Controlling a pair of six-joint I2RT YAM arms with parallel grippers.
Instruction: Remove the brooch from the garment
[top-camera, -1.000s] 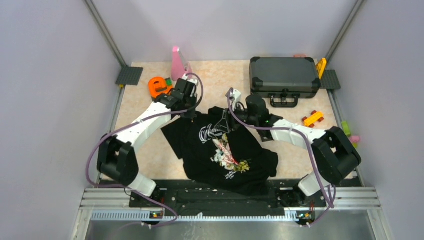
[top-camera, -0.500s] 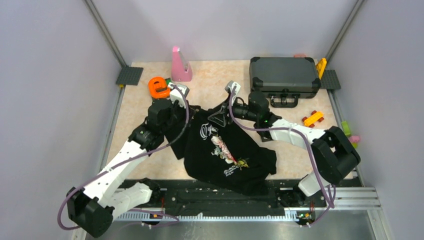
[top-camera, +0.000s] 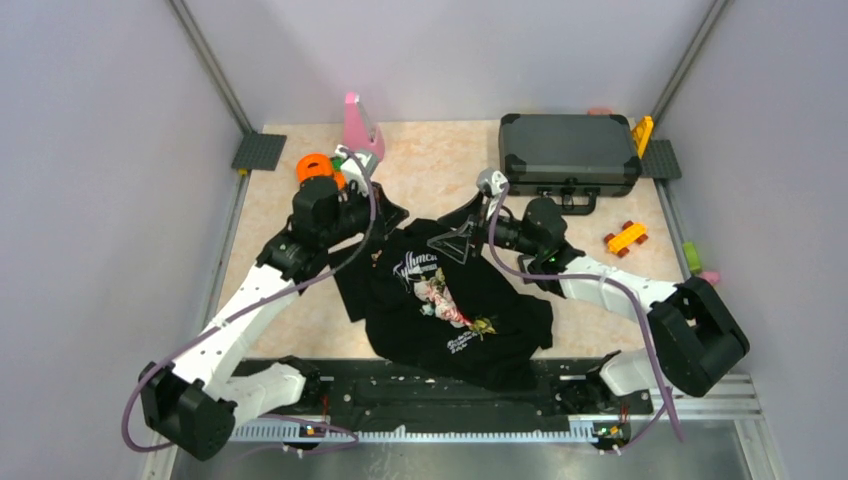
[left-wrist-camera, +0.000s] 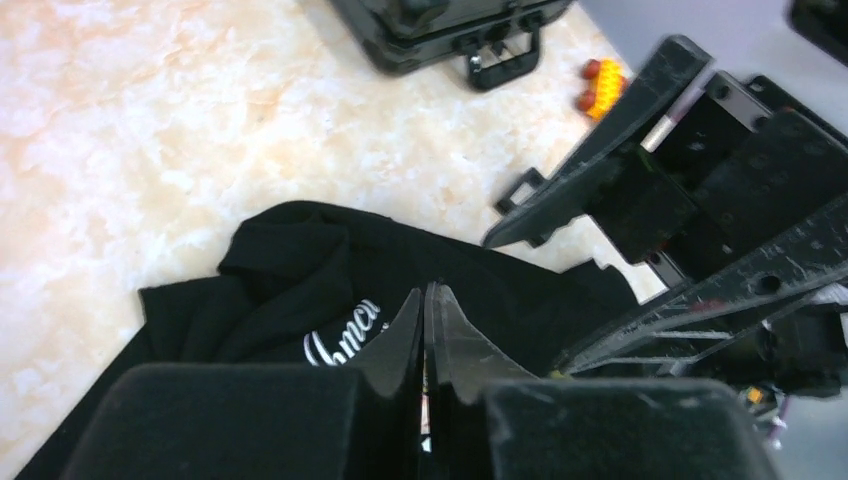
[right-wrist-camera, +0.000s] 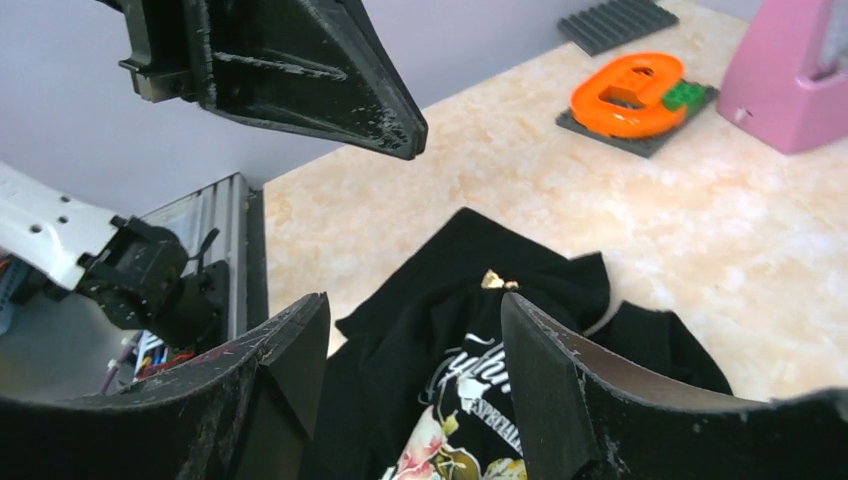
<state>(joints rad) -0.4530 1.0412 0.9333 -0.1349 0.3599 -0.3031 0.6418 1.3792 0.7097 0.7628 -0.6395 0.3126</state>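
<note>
Two grippers met over the garment (top-camera: 450, 310): the left gripper (left-wrist-camera: 428, 298) clenched on nothing visible, the right gripper (right-wrist-camera: 410, 315) spread wide, likely lining up on the brooch (right-wrist-camera: 495, 281) sitting at the garment's 10 o'clock fold.

Across my table (top-camera: 440, 170) a dark grey hard case (top-camera: 568, 150) lies far right, handle toward me, a yellow-and-red brick piece (top-camera: 625, 237) near it. Far left, a pink stand (top-camera: 360, 130) rises beside an orange ring (right-wrist-camera: 628, 92) with a green brick (right-wrist-camera: 684, 93) against it.
</note>
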